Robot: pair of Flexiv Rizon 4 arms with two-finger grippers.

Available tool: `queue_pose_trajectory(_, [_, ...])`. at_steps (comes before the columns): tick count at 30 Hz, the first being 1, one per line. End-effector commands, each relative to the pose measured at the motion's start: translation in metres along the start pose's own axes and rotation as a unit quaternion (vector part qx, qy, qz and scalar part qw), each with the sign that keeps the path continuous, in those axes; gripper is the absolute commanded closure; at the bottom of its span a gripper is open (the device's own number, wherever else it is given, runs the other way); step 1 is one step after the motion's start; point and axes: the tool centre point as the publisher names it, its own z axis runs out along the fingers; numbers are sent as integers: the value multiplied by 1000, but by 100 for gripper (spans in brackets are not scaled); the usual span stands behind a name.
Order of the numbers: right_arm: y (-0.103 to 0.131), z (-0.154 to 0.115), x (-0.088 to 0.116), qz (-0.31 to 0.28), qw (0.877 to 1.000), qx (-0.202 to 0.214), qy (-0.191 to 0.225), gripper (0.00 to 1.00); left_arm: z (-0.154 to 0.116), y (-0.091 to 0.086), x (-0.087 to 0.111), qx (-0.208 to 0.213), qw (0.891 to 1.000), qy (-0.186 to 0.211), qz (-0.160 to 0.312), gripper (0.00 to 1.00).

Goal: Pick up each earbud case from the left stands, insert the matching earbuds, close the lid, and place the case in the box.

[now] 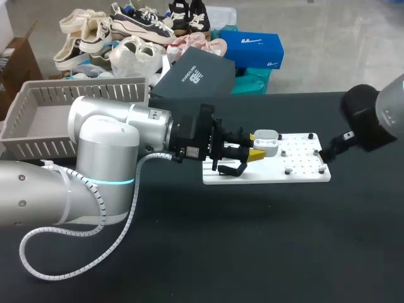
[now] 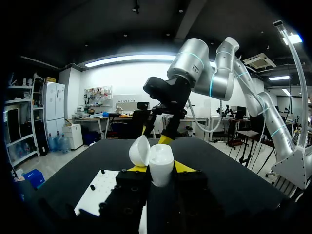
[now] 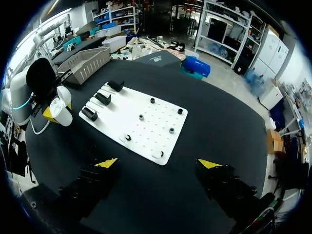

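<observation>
The left arm (image 1: 95, 164) comes in low from the left. Its forearm lies nearly level over the table (image 1: 252, 252), and its wrist points across toward the other arm. The left gripper (image 2: 162, 168) is clenched on the case (image 1: 266, 144), with one yellow tip pressed to each side of the white body. The case is held roughly upright, with its lid (image 2: 140, 151) hinged open and leaning back on one side. In the right wrist view it hangs just beside the end of the board (image 1: 297, 167) where the stands are, clear of all three black stands (image 3: 102, 98). In the head view it shows over the board's left half.

The white board lies flat on the table, with the stands in a row along one short side. Small dark pegs are dotted over the rest of it. They are too small to tell what sits on them.

The right arm (image 1: 379, 117) enters high from the right, and its wrist is tipped down toward the board's right edge. The right gripper (image 3: 158, 163) is spread wide and holds nothing. Black table shows between its tips, and the board lies just ahead of them.

Farthest off, at the table's far left corner, the grey slatted box (image 1: 95, 93) stands well apart from the board.
</observation>
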Motion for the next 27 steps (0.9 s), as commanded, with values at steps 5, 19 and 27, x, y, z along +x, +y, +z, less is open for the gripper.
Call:
queue_pose_trajectory(5, [9, 18, 6, -5, 968, 247, 40, 0, 1, 0, 0, -1, 1000, 0, 0, 100])
queue_pose_trajectory(19, [15, 43, 11, 2, 970, 231, 71, 3, 1, 0, 0, -1, 1000, 0, 0, 100])
queue_pose_trajectory(27, [12, 54, 12, 5, 970, 232, 75, 17, 1, 0, 0, -1, 1000, 0, 0, 100])
